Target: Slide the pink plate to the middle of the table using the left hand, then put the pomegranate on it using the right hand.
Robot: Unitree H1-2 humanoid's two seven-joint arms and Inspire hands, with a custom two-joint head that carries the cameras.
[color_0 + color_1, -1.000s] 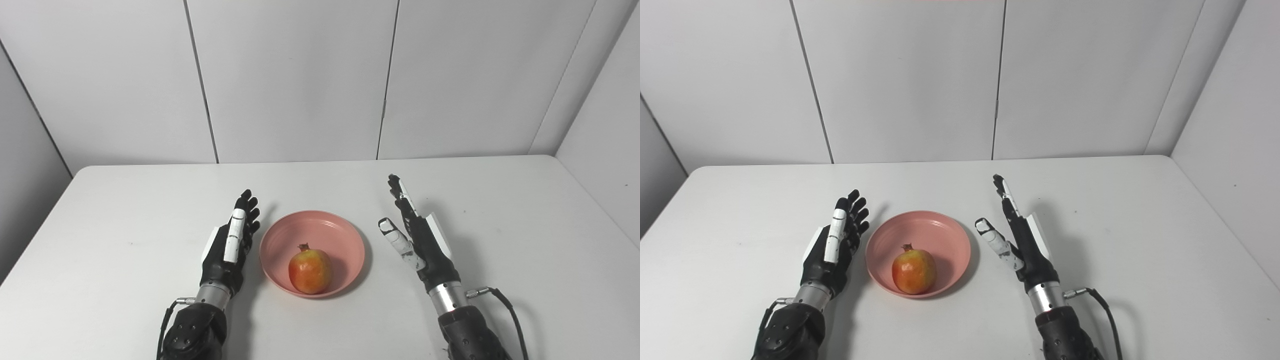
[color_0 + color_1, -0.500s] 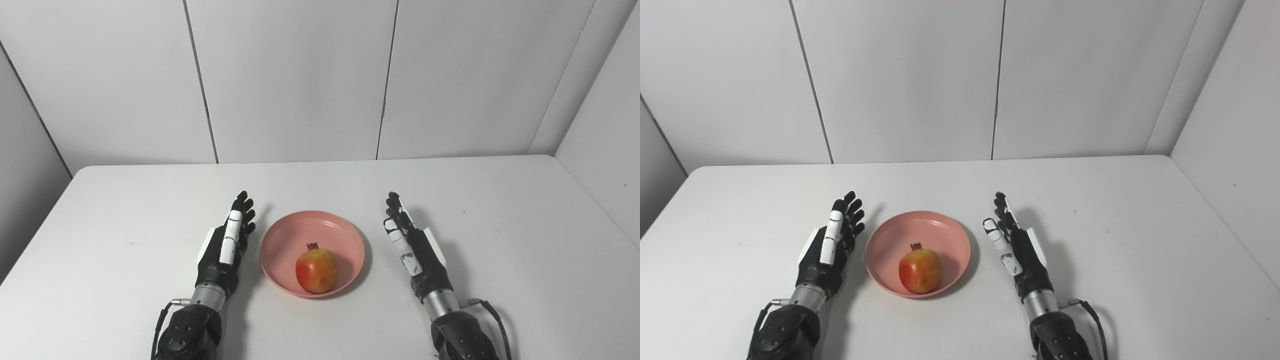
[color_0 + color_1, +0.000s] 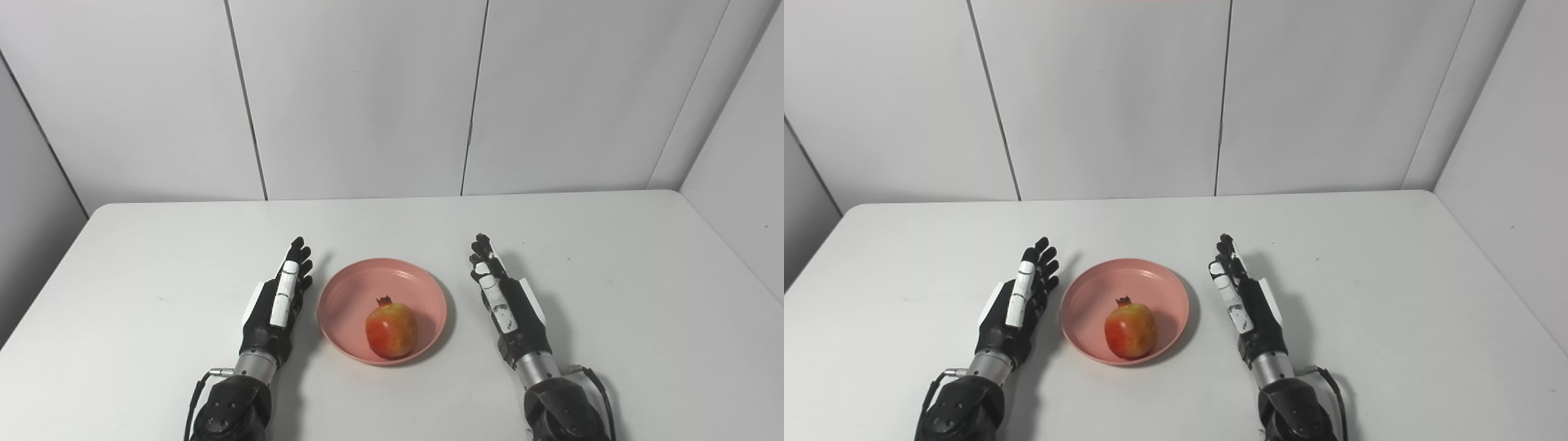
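Lower left of centre — left hand (image 3: 277,306) edge-on over the white table (image 3: 122,294), fingers straight and close together, holding nothing, just beside the pink plate (image 3: 349,288); plate at lower centre, pomegranate (image 3: 391,331) lying in its near-right part; right of plate — right hand (image 3: 508,300), fingers likewise straight, together, empty, apart from the rim

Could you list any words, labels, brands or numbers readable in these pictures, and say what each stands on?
None: no text, label or number is readable on the pink plate, the pomegranate, the left hand, the right hand, the table or the wall panels.
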